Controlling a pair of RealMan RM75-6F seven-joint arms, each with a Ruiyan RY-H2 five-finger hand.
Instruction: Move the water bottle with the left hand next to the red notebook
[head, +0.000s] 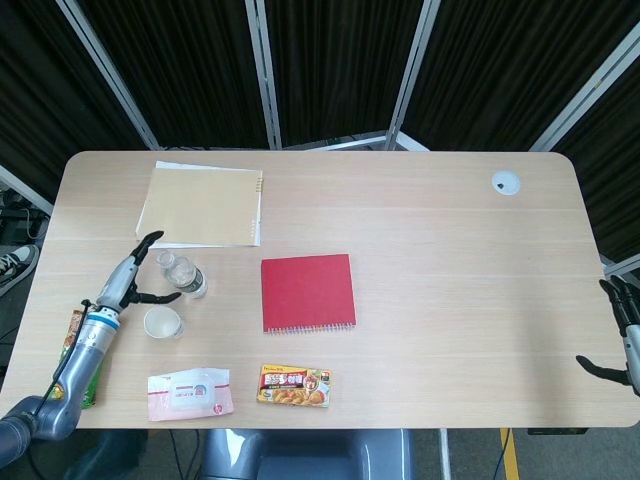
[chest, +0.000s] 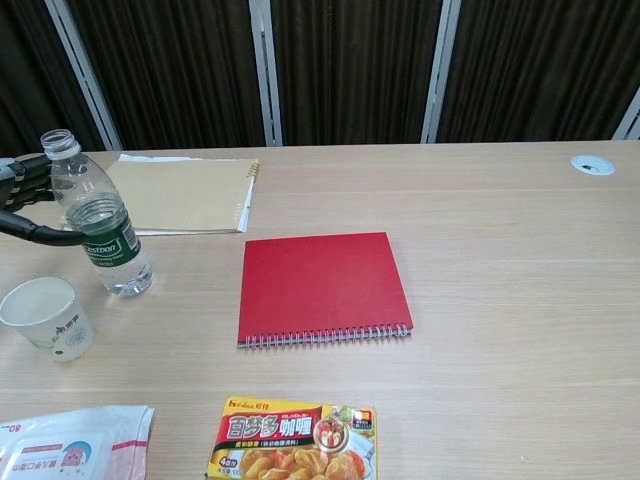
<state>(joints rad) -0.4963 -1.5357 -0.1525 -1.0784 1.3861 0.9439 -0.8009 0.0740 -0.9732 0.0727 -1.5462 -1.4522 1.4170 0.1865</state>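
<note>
Left hand (head: 135, 283) spread beside water bottle (chest: 99, 222) — red notebook (head: 308, 292) apart.

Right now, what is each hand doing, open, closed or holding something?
Left hand: open, fingers spread beside the water bottle, not gripping it yet.
Right hand: open, holding nothing, at the table's right edge.

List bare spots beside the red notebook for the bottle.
Bare wood between the red notebook and the bottle, and the wide stretch to its right. Tighter in front, near the curry box. The paper cup crowds the left hand.
</note>
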